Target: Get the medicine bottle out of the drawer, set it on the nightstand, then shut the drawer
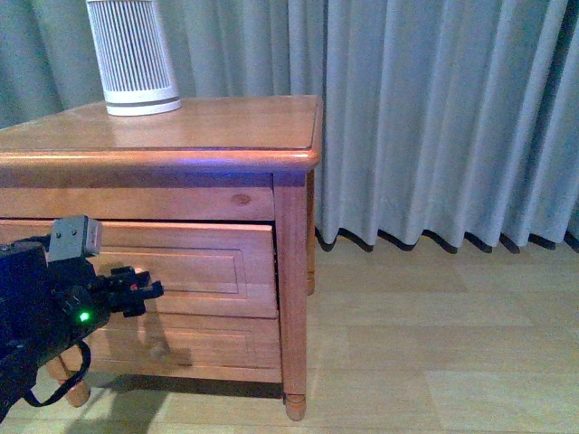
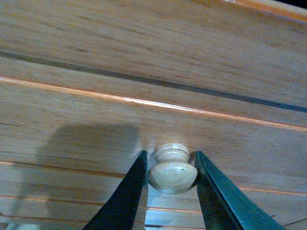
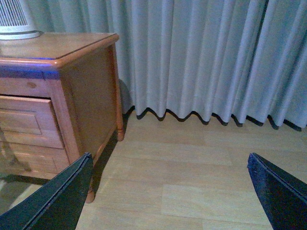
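Our left gripper [image 2: 170,158] clamps the knob [image 2: 171,173] so we can pull the drawer [image 1: 190,262] open; our right gripper [image 3: 168,191] hangs spread wide, holding nothing.

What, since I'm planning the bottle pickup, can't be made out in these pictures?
Medicine bottle: in no view; the drawer front hides whatever is inside.
Knob: left wrist view shows the left gripper's jaws flanking it, too close to tell whether they touch; in the front view the arm hides it.
Nightstand: its left side is cut off by the front view's edge.
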